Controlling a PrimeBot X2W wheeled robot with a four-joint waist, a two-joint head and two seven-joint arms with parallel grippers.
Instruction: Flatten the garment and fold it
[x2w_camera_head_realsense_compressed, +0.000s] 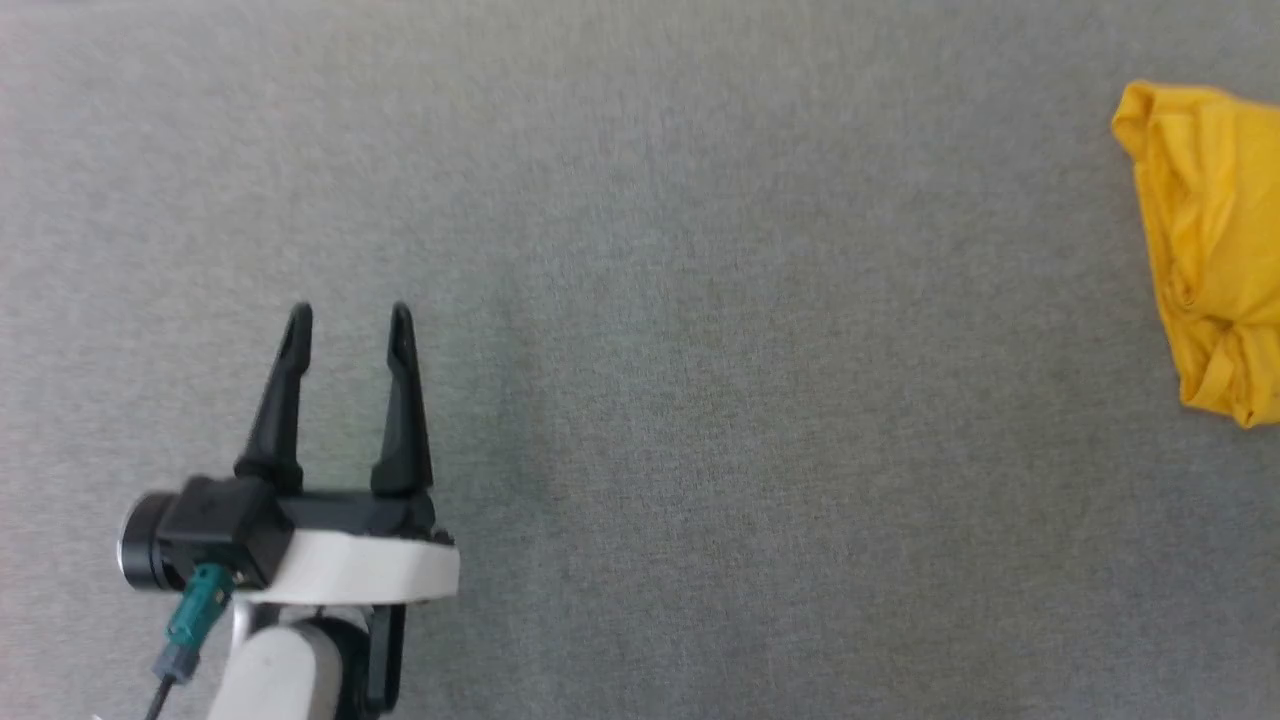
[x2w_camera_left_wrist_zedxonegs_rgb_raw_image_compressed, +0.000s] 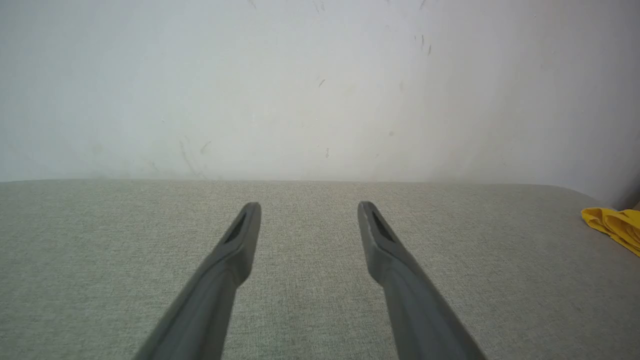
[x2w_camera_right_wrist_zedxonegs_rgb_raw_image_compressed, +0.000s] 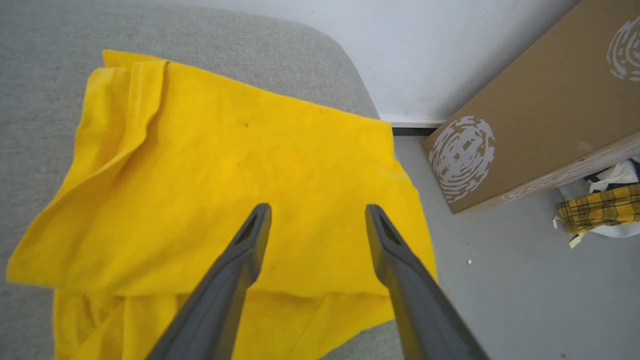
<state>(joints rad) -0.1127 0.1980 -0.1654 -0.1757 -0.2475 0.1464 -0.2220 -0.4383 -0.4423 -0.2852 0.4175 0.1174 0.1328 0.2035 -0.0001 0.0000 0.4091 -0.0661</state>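
The left claw (x2w_camera_head_realsense_compressed: 350, 315), spread and empty, hangs over the grey worktop (x2w_camera_head_realsense_compressed: 700, 400), well apart from the yellow T-shirt (x2w_camera_right_wrist_zedxonegs_rgb_raw_image_compressed: 225, 165). The right claw (x2w_camera_right_wrist_zedxonegs_rgb_raw_image_compressed: 317, 209), also spread and empty, hovers above the T-shirt, which lies folded over at the worktop's corner. Beyond the T-shirt stands a cardboard box (x2w_camera_right_wrist_zedxonegs_rgb_raw_image_compressed: 540, 115).

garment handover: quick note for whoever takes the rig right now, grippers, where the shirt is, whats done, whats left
Left gripper: open, empty, over the bare grey surface, far from the garment.
Right gripper: open, poised above the garment, gripping nothing.
Garment: at the right end of the surface, one side at or just over the surface's edge, plain yellow side up.
Done: one layer looks folded over another.
Left: one edge is rumpled and the layers sit unevenly, so it probably needs smoothing and the fold finishing.
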